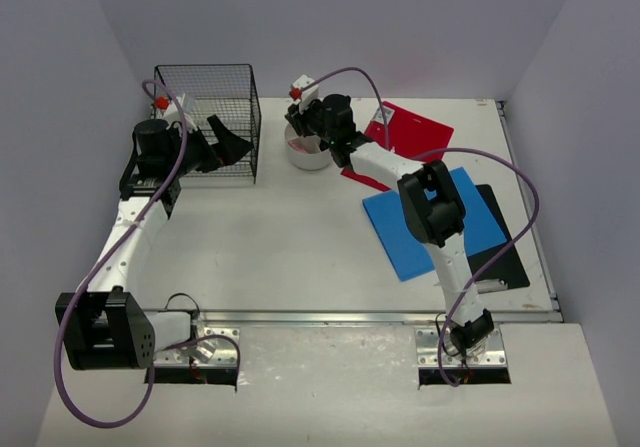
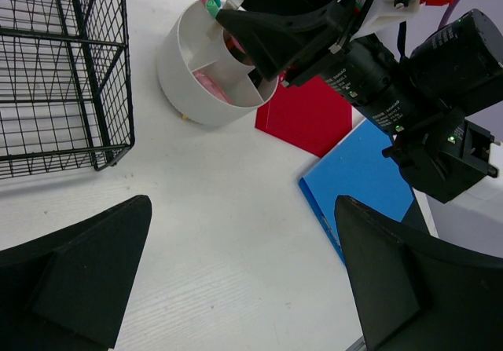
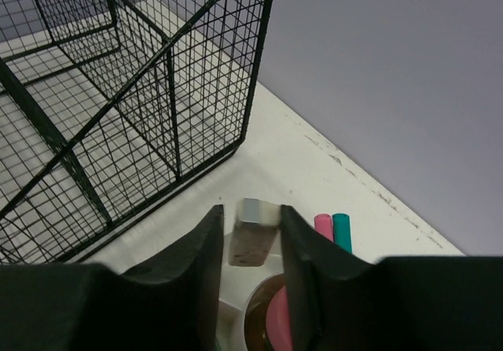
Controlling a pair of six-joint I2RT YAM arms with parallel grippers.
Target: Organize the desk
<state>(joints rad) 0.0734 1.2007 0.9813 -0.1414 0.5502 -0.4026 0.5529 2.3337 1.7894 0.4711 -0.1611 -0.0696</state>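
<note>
Bench (image 1: 280,237): big flat off-white top, metal rail along the near edge, pale walls on 3 sides. Prob. rigid, heavy and fixed, so nothing to grip on it; the holds are on the loose items. Surface looks smooth w/ a faint grain, so flat items should slide rather than snag.

Right end effector (image 3: 251,217): far centre, over the white round caddy (image 2: 185,84). Jaws narrow, w/ a small grey-topped block (image 3: 251,249) between them. Can't tell if it's clamped or just let go. Block looks small, light and hard-edged; a pinch across its short sides should do.

Left end effector (image 2: 242,210): far left by the wire basket (image 1: 205,107), jaws fully apart, nothing in them.

Materials/shapes:
- Caddy: smooth plastic tub w/ inner dividers. Pink marker (image 3: 323,225) and teal marker (image 3: 342,227) stand upright in it. Light, could tip if nudged at the rim.
- Basket: black wire grid, square, open top, stiff. Looks empty as far as visible.
- Red folder (image 1: 410,127), blue folder (image 1: 395,237), black board (image 1: 510,247): thin flat sheets on the right, overlapping. Likely slick, w/ no edge to pinch while flat. Best guess: slide one toward the bench rim, or lift a corner first.
</note>
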